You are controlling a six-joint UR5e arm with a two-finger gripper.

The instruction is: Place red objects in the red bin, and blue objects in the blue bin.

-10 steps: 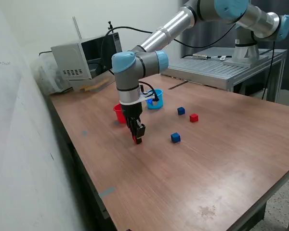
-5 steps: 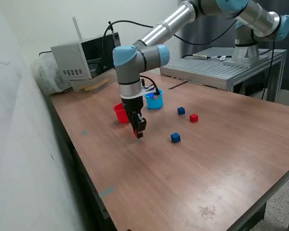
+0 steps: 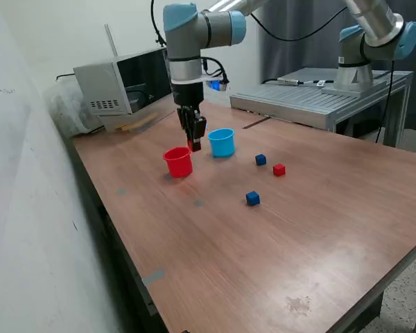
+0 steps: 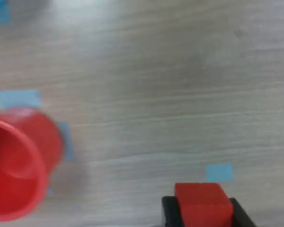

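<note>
A wooden worktop (image 3: 319, 229) carries everything. The red cup (image 3: 178, 162) and the light-blue cup (image 3: 222, 142) are set near its far edge, close together but apart. The gripper (image 3: 193, 141) is held in the air between and above them, its fingers closed on a red cube (image 4: 202, 202). Toward the middle, one red cube (image 3: 279, 169) and two blue cubes (image 3: 253, 198) (image 3: 261, 159) are spread apart.

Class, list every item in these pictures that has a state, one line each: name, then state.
tool: shut on red cube, raised above the table
red cube: held in the tool, off the table
red cup: upright, open
light-blue cup: upright, open
second red cube: loose on the table
two dark blue cubes: loose on the table, apart
</note>
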